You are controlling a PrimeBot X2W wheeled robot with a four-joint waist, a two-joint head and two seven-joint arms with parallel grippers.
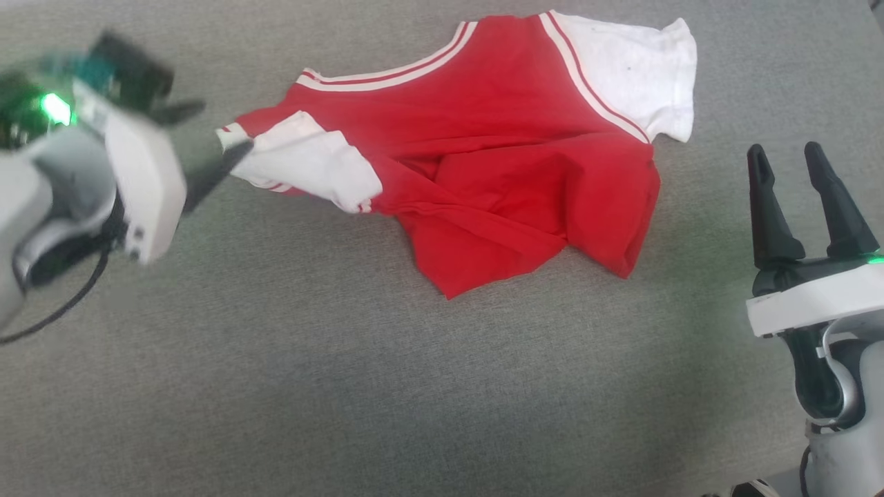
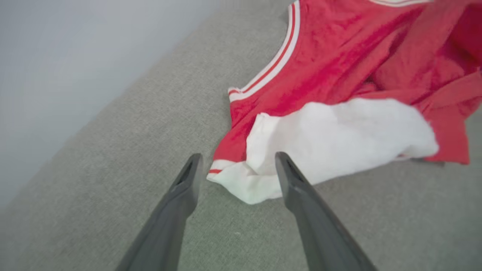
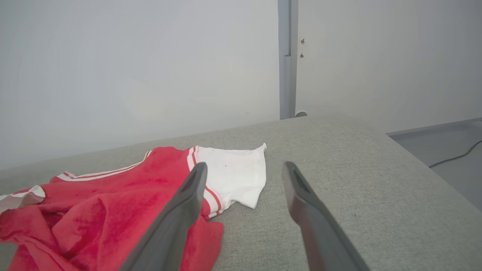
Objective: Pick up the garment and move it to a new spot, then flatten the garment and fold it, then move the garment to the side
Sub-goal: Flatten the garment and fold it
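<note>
At the wide left tool [image 2: 238,158], the garment [image 2: 339,56], sleeve foremost; right tool [image 1: 786,148] wide, well apart.

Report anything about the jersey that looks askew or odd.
The garment lies crumpled on the grey surface: its lower hem is bunched and folded over itself, and the white sleeve by the open left gripper is doubled onto the red. A small dark speck marks the other sleeve.
</note>
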